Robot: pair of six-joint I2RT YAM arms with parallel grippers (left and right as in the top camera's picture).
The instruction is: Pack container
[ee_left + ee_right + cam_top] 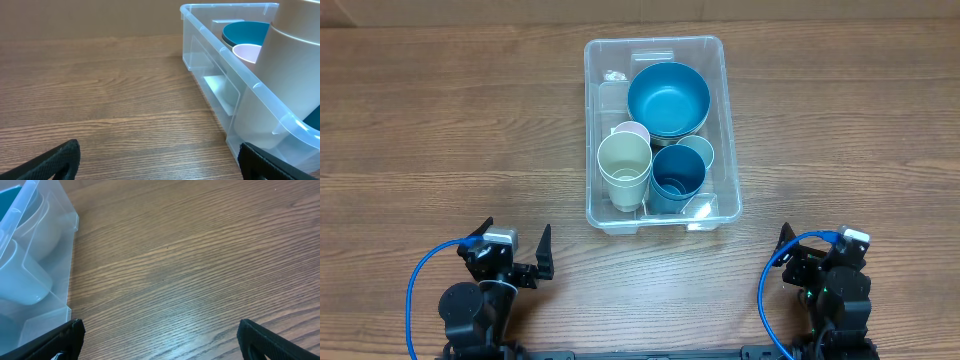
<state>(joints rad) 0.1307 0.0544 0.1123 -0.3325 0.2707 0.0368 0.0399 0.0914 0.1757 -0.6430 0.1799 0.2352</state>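
Overhead, the container (591, 120) sits on the wooden table (440, 120), centred, holding a blue bowl (668, 97), a cream cup (624, 165), a blue cup (678, 172) and a pale pink cup (634, 130). Nearer the robot, the left gripper (515, 240) and right gripper (825, 242) flank it, jaws spread wide, gripping nothing.

Clear container (590, 130) holds a teal bowl (668, 97), cream cup (624, 165), blue cup (678, 172); brown wood-grain table (450, 130)

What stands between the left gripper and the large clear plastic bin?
Nothing visible. Only bare wooden table lies between the left gripper, jaws open and empty, and the large clear rectangular plastic bin.
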